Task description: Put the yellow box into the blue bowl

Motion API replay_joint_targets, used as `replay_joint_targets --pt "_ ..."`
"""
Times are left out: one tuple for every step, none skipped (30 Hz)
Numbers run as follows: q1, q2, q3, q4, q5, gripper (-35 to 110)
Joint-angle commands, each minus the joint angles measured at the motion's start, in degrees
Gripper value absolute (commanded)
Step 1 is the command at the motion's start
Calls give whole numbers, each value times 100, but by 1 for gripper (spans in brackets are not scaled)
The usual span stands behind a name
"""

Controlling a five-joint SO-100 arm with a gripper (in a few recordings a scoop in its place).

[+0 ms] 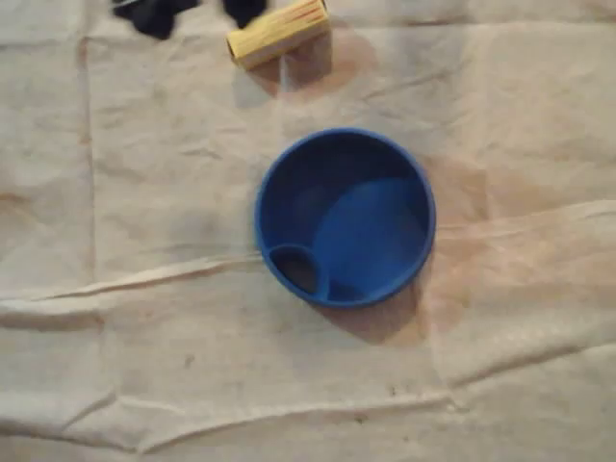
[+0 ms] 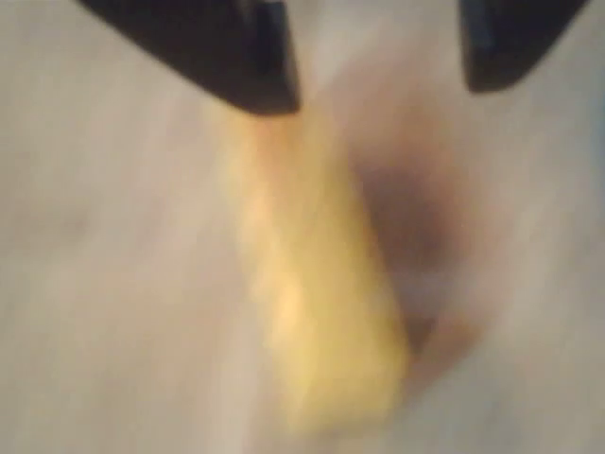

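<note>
Yellow rectangular box (image 1: 279, 32) is lying on the cloth-covered worktop (image 1: 144, 289), well apart from the round blue plastic bowl (image 1: 289, 173). Black fingers (image 2: 236, 57) are hovering wide apart, gripping nothing; the box's long axis is stretching away from the wrist view's left finger.

A creased beige cloth (image 1: 144, 318) lies spread out, with faint reddish stains.

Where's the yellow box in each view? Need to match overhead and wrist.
Overhead view: box at the top edge, above the bowl.
Wrist view: box in the centre, blurred, running down from the left finger.
Shared landmark: the black gripper, right by the box's end in both.
</note>
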Motion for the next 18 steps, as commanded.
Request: replay_joint_targets --pt "185 -114 -396 -466 -325 9" --pt "202 -193 -404 -562 -352 9" --pt "202 -272 -413 -650 -360 9" --pt "202 -334 -413 -694 -360 10" --pt "211 -378 -396 -703 -360 10" --pt "211 -396 -343 -729 -369 10" --pt "211 -413 -334 -729 -369 11" --pt "220 -431 -325 -729 -369 13" --pt "220 -431 -325 -729 -369 15" --pt "220 -439 -325 -729 -369 17" --pt "220 -439 -325 -729 -369 20" --pt "220 -439 -325 -729 -369 23" --pt "220 -439 -325 -729 -369 25" --pt "229 -439 -325 -729 -343 28" --pt "229 -439 -325 -729 -308 29" --pt "229 -448 -325 -729 -299 30" --pt "229 -457 -325 -729 -290 30" --pt "229 -457 -316 -729 -290 30"
